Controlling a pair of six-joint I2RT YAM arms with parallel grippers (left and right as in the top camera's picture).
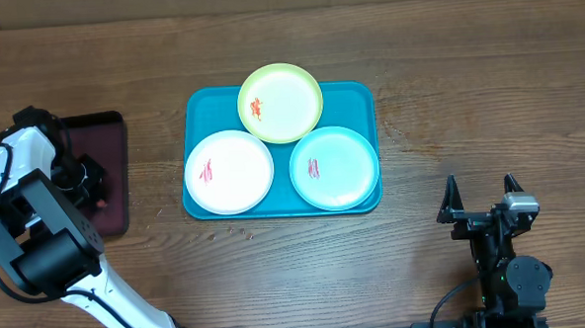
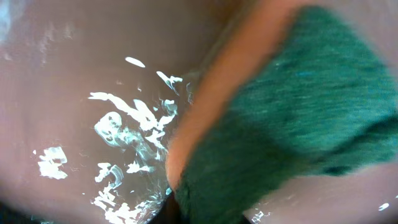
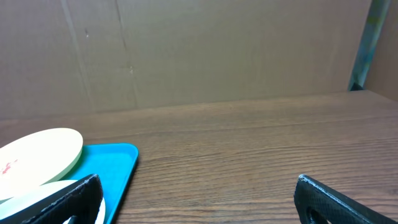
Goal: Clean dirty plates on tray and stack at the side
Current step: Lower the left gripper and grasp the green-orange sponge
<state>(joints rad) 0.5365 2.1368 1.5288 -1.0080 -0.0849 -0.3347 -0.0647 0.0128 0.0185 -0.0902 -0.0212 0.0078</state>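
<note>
Three smeared plates lie on the turquoise tray (image 1: 196,101): the white one (image 1: 229,171) front left, the yellow-green one (image 1: 281,103) at the back, the mint-blue one (image 1: 334,167) front right. My left gripper (image 1: 94,185) is low over the dark maroon tray (image 1: 108,132), far left of the plates. In the left wrist view an orange sponge with a green scouring face (image 2: 298,106) covers the middle and right of the picture and runs down between the jaws, which look shut on it. My right gripper (image 1: 481,183) stands open and empty over bare wood, right of the tray. Its own view shows the tray's corner (image 3: 112,168) and the yellow-green plate (image 3: 37,152).
The maroon tray's wet, shiny floor (image 2: 112,137) lies under the sponge. Bare wooden table (image 1: 467,87) surrounds the turquoise tray. A cardboard wall (image 3: 217,50) stands behind the table.
</note>
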